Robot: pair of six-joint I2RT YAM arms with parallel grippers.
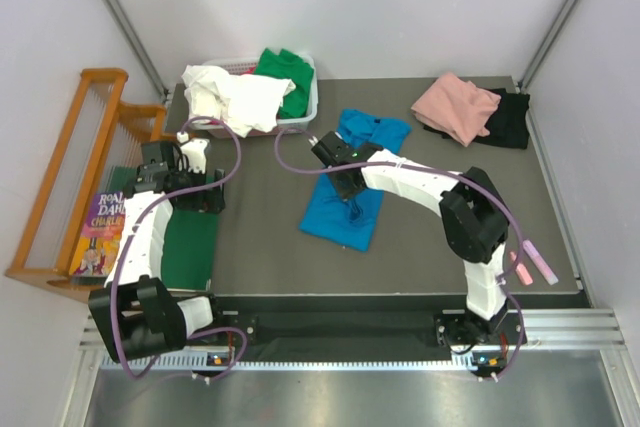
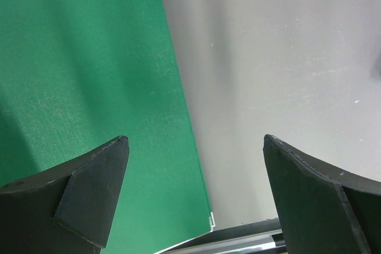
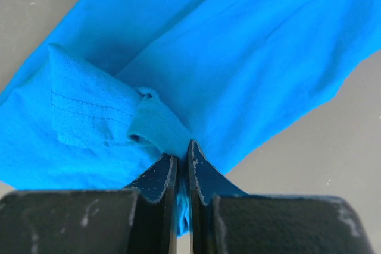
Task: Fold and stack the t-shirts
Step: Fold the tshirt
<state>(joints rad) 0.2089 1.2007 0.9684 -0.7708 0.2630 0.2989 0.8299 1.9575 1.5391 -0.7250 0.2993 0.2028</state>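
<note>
Cloth, light and limp throughout: the bright blue soft cotton t-shirt (image 1: 335, 219) lies part-spread on the grey matte surface (image 1: 260, 237), directly under the right jaws and running out ahead of and behind them. Right jaws clenched on it, with a small fold of blue nipped between the tips. Judgement: no stiffness at all, so it will sag and bunch from a single pinch and drag rather than slide. The best hold is probably a doubled edge such as a sleeve hem, shoulder seam or bottom hem, ideally at two corners. Only the right wrist view shows the pinch itself and a sleeve with a stitched hem, rumpled, just ahead and left of the tips. From above, the wrist hides that contact. Only the top view gives the shirt's whole outline and the other garments. A pink crumpled cloth tee (image 1: 455, 107) lies on a black cloth tee (image 1: 510, 119), both well off to the right of the right jaws. A white plastic basket (image 1: 314, 97) beyond the left jaws holds a white cloth tee (image 1: 235, 97) and a green cloth tee (image 1: 285, 69). The left wrist view shows the left jaws released, spread wide with nothing between them. They hang over the edge of the flat dark green stiff board (image 2: 89, 87), with board beneath one tip and bare surface beneath the other.
</note>
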